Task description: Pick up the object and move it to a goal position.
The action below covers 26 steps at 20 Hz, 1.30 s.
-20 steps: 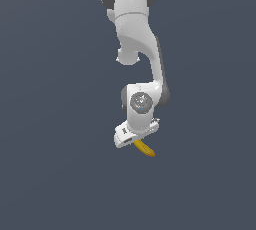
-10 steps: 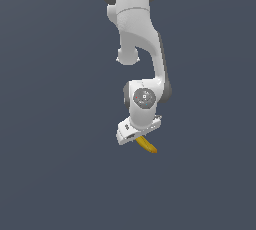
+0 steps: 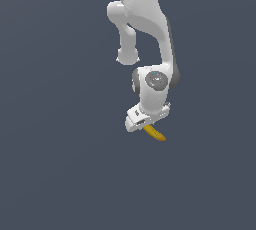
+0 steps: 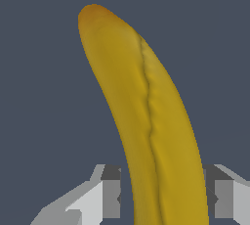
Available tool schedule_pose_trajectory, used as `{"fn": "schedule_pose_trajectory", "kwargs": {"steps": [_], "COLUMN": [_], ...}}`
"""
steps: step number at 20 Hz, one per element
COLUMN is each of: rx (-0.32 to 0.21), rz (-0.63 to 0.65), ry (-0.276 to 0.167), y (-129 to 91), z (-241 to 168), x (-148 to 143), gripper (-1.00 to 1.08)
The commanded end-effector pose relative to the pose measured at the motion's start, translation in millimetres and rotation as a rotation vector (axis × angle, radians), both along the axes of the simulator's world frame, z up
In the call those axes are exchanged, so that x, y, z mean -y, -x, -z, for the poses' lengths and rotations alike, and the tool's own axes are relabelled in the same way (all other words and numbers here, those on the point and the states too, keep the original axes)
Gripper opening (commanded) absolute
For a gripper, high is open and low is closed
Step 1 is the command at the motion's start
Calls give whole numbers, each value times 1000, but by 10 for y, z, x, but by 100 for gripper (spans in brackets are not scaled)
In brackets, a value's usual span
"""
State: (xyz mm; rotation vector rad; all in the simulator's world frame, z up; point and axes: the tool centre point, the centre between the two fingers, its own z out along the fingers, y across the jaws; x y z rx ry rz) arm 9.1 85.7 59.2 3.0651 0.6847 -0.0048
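Note:
A yellow banana point(image 3: 155, 134) sticks out below the white arm's hand in the exterior view, pointing down and toward that view's right. My gripper point(image 3: 148, 127) is shut on the banana, above the dark floor. In the wrist view the banana point(image 4: 146, 116) fills the middle of the picture, its brownish end away from the hand. Its other end runs down between the two grey fingers point(image 4: 110, 192), one on each side. The stem tip is hidden in the grip.
The plain dark grey floor point(image 3: 55, 174) lies all around. The white arm point(image 3: 145, 29) rises from the top of the exterior view. No goal marker shows.
The hand with the banana has moved slightly toward the exterior view's right and a little up. The grip has not changed.

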Motion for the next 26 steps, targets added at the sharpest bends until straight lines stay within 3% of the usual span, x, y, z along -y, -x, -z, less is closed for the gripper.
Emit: {"fn": "schedule_pose_trajectory", "kwargs": {"steps": [1, 16, 26], "rx": [3, 3, 3], "rz": [-1, -2, -2], "ry": [0, 2, 0], "y": [150, 1176, 1542], "z": [-137, -980, -1314], "x": [-147, -1108, -1493], "gripper": [-100, -100, -100]}}
